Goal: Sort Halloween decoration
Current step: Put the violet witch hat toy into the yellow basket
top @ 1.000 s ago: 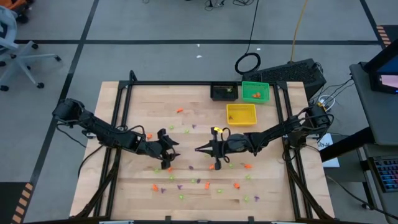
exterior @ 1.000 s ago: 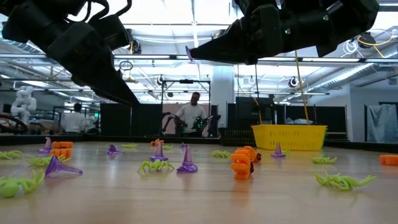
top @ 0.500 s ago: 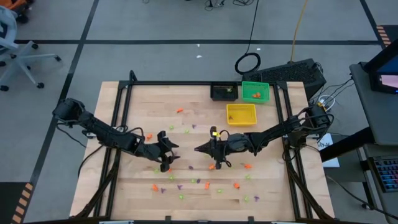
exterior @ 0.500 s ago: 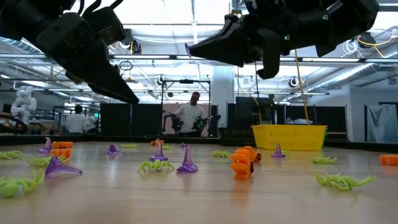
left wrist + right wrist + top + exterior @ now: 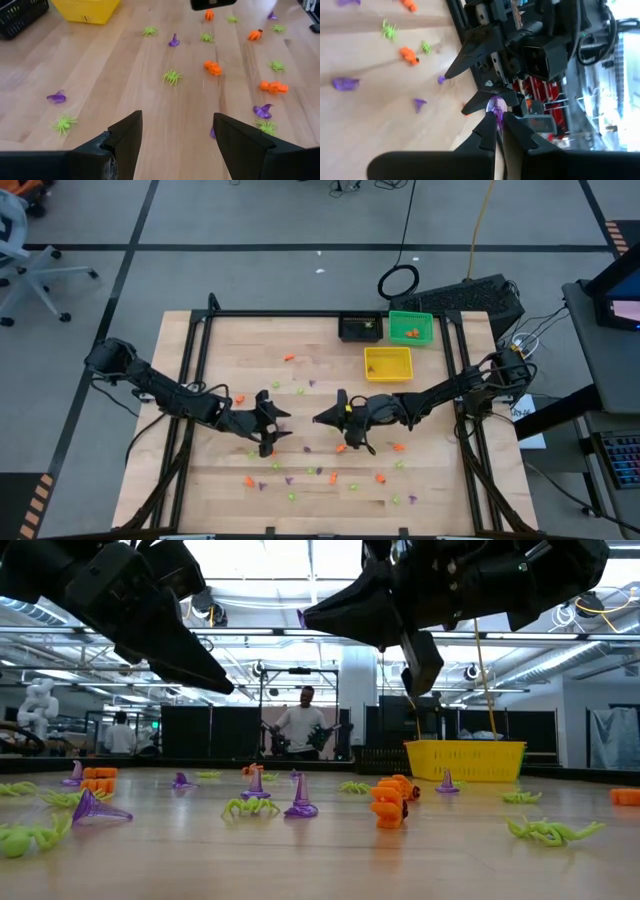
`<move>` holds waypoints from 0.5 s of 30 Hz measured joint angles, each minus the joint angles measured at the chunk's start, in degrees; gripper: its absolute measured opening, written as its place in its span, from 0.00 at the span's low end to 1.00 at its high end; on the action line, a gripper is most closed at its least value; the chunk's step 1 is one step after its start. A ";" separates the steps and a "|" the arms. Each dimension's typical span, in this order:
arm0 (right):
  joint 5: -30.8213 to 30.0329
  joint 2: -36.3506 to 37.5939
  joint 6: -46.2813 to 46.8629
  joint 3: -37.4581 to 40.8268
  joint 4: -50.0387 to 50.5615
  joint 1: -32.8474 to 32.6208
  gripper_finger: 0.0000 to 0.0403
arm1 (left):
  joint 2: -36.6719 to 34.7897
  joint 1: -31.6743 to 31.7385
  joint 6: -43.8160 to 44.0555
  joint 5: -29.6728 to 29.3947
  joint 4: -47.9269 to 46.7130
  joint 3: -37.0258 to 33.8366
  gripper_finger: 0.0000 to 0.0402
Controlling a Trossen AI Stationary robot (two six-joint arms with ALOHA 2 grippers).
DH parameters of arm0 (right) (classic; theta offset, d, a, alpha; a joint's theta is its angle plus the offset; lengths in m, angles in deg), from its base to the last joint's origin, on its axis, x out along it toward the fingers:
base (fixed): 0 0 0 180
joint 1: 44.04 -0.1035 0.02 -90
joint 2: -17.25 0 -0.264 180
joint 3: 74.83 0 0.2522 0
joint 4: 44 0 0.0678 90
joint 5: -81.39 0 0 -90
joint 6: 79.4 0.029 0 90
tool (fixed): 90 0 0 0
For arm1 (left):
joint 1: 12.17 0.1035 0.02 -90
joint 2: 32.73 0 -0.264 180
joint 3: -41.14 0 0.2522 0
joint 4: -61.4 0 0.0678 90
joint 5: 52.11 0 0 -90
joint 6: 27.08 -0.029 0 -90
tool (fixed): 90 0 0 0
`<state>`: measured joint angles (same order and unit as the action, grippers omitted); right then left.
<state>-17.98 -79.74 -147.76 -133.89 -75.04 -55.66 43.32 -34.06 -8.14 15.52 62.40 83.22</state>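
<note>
Tiny orange, purple and light-green Halloween decorations lie scattered over the wooden table, among them a purple hat (image 5: 300, 802), an orange piece (image 5: 387, 806) and a green spider (image 5: 171, 76). My right gripper (image 5: 320, 420) hovers above the table's middle, shut on a small purple trinket (image 5: 496, 106). It faces my left gripper (image 5: 272, 423), which hangs open just to its left with nothing between its fingers (image 5: 125, 136). My right gripper pinches the purple trinket (image 5: 302, 618) between its two fingers, only at their free ends. The fingers lie about level and point toward the table's left. The trinket is lifted well clear of the table.
A black bin (image 5: 360, 328) and a green bin (image 5: 411, 328) stand at the table's far edge, with a yellow bin (image 5: 388, 363) just in front of them. More trinkets lie near the front edge (image 5: 300, 480). People stand in the room beyond the table (image 5: 302, 730).
My right gripper has rolled about its own pointing line while staying in place. Its wrist part has swung from above to below the fingers, which have stayed shut on the purple trinket. My left gripper has tipped up a little.
</note>
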 joint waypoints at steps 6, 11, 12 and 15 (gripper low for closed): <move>-0.11 0.00 -2.95 0.00 0.00 0.00 0.01 | 0.00 0.00 0.01 0.00 -0.11 0.00 0.60; -2.58 0.00 -2.90 0.00 0.00 0.00 0.01 | 0.00 0.00 -0.03 0.00 -0.13 0.00 0.60; -2.67 0.00 -2.90 0.00 0.00 -0.08 0.01 | 0.00 0.00 -0.14 0.00 -0.13 0.00 0.60; -2.67 0.00 -2.88 0.00 0.00 -0.09 0.01 | 0.00 0.00 -0.31 -0.01 -0.15 0.00 0.60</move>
<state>-20.65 -79.74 -150.64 -133.89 -75.04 -55.75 43.32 -34.06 -8.45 15.51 62.25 83.22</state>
